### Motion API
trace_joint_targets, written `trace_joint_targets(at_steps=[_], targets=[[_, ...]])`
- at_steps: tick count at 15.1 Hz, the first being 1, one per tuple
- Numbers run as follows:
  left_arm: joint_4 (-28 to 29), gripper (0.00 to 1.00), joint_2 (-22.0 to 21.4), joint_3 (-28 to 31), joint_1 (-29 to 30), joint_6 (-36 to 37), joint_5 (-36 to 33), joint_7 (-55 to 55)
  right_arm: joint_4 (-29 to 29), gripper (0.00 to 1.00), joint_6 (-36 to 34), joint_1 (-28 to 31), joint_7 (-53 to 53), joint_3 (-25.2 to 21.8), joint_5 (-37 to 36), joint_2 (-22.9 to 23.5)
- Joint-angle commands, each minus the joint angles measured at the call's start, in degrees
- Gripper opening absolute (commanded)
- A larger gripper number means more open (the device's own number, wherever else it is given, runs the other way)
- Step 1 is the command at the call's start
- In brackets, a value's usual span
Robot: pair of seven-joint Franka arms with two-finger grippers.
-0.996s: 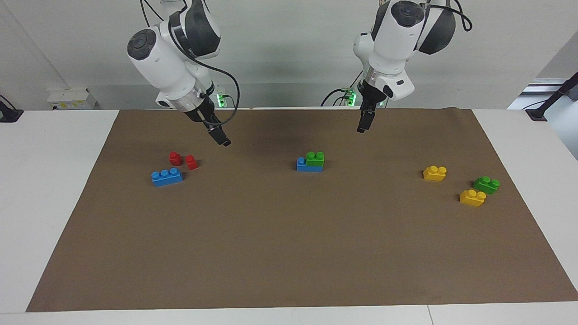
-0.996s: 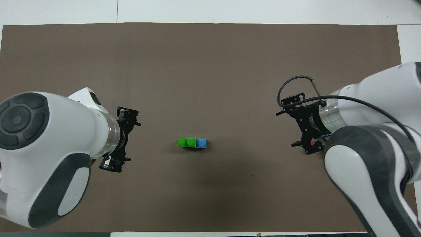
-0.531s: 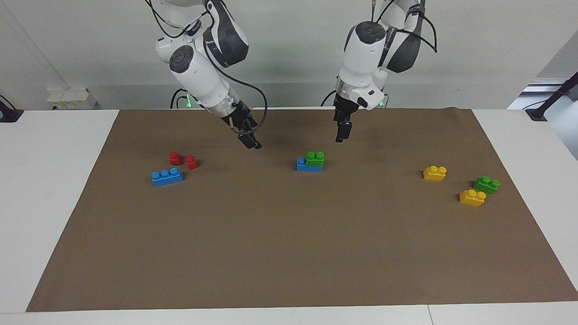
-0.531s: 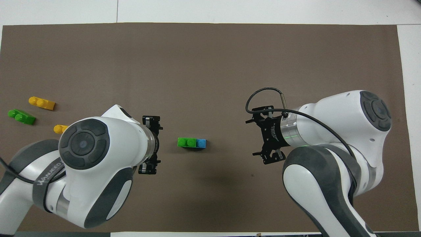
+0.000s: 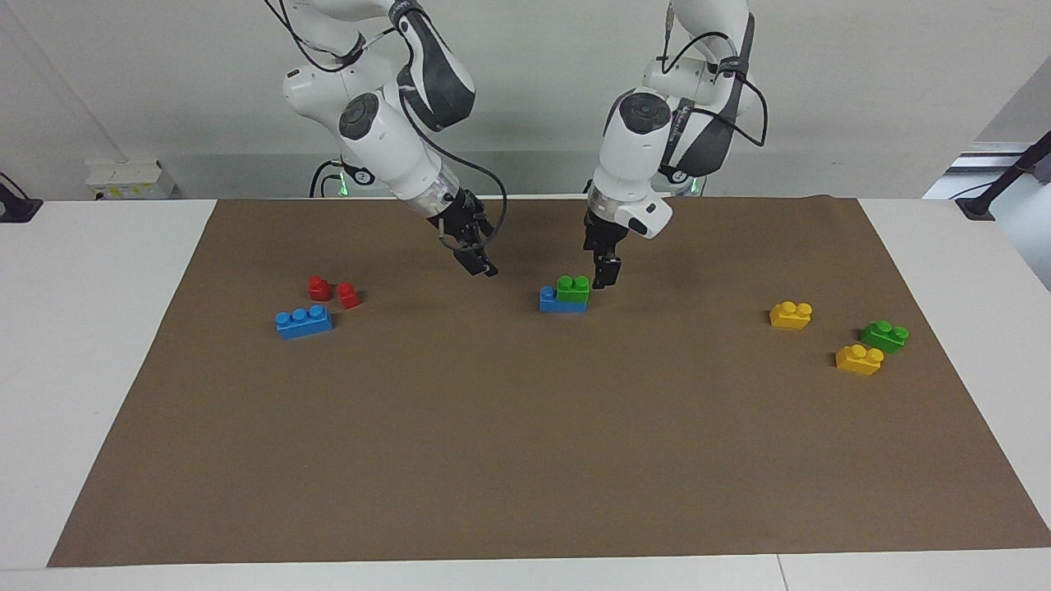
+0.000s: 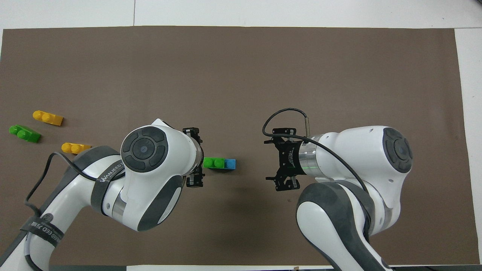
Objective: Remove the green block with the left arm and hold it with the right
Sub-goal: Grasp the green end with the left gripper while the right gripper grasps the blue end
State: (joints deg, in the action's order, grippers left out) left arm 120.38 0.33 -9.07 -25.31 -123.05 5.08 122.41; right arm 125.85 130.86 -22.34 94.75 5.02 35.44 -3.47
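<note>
The green block (image 5: 572,288) has two studs and sits pressed on top of a blue brick (image 5: 552,302) in the middle of the brown mat; it also shows in the overhead view (image 6: 213,163), with the blue brick's (image 6: 230,164) one bare stud beside it. My left gripper (image 5: 605,276) hangs well higher than the green block, on the side toward the left arm's end, not touching it. My right gripper (image 5: 481,264) is tilted and hangs over the mat, toward the right arm's end from the blue brick. In the overhead view the left arm covers its own fingers only in part.
A second green block (image 5: 884,336) and two yellow bricks (image 5: 791,314) (image 5: 859,359) lie toward the left arm's end. Two red blocks (image 5: 319,287) (image 5: 349,295) and a blue three-stud brick (image 5: 304,321) lie toward the right arm's end. The brown mat (image 5: 525,451) covers the table.
Both arms have swung in toward the stacked bricks. The left gripper has come down toward the green block. The right gripper has moved closer to the blue brick. The bricks have not moved.
</note>
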Motion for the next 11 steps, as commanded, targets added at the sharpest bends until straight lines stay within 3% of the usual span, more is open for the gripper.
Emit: trace_joint_targets(at_steps=[1, 11], targets=[[0.6, 1.0, 1.9, 1.0, -1.8, -1.8, -0.1, 1.5, 1.3, 1.0, 3.4, -1.7, 0.3, -0.1, 1.6, 1.0], [6.0, 1.0, 2.3, 1.0, -3.1, -8.4, -0.2, 3.2, 3.0, 1.0, 13.2, -6.8, 2.5, -0.1, 6.8, 5.8]])
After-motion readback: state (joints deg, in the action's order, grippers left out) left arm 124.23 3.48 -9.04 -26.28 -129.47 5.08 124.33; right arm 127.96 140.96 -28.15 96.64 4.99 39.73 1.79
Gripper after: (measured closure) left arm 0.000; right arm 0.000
